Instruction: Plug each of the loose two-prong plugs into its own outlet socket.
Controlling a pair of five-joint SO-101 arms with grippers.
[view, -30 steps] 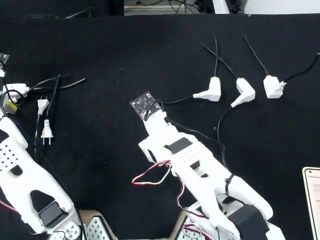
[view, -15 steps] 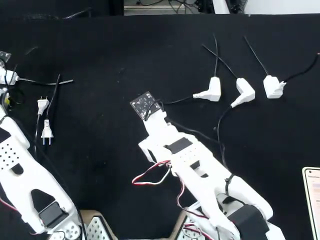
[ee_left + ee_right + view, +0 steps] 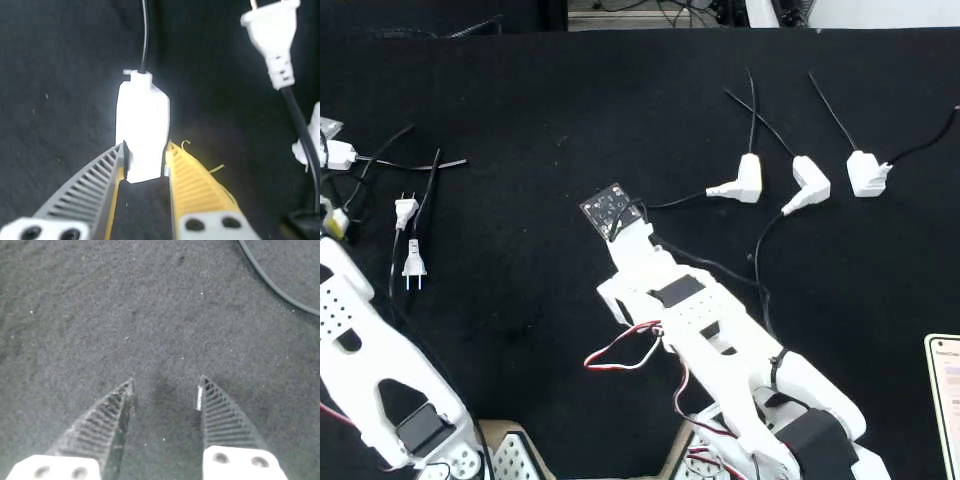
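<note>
A white socket [image 3: 142, 110] is clamped in the left pincer [image 3: 145, 148] at the counter's [image 3: 520, 100] nine o'clock edge. The right pincer [image 3: 166, 384] is spread apart over bare cloth. The sockets [image 3: 745, 180] at two o'clock already have plugs in them.

Right jaws apart over black table [image 3: 100, 315], cable [image 3: 272, 284] nearby

White socket [image 3: 142, 125] pinched in left hand [image 3: 144, 152]; plug [image 3: 272, 30] lying beside.
</note>
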